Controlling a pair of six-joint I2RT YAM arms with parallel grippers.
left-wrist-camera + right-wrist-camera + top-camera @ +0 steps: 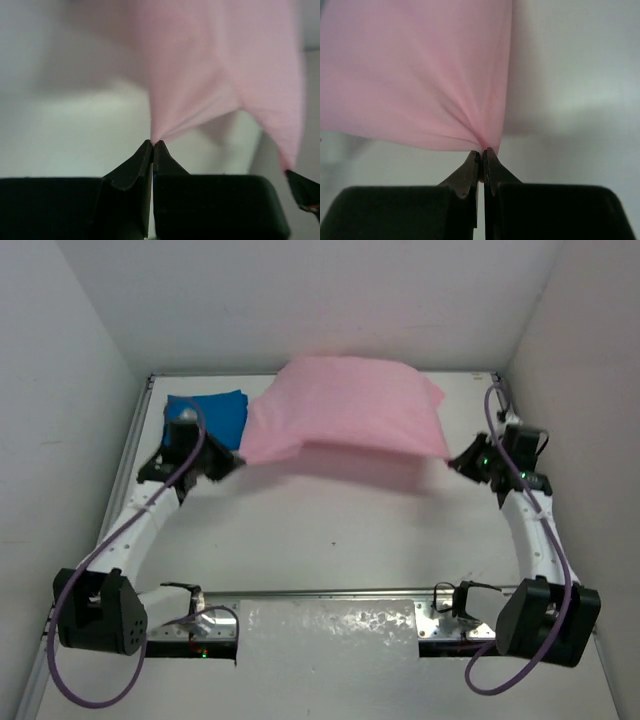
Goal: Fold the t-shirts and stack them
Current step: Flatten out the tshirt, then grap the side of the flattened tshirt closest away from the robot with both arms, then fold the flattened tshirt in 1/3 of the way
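Observation:
The light pink t-shirt (pixel 350 407) hangs stretched above the table between both arms. My left gripper (pixel 238 460) is shut on its near left corner, and the cloth fans out from the pinched tips (pixel 153 144) in the left wrist view. At the near right corner my right gripper (pixel 455 462) is shut on the same shirt, whose pink cloth (pixel 420 75) spreads up and left from the tips (pixel 484 150). The bright blue t-shirt (pixel 214 412) lies folded flat at the back left, partly hidden behind the left arm and the pink shirt.
White walls (pixel 320 300) close in the table (pixel 330 540) at the back and on both sides. A metal rail with a crinkled white sheet (pixel 328 632) runs along the near edge between the arm bases.

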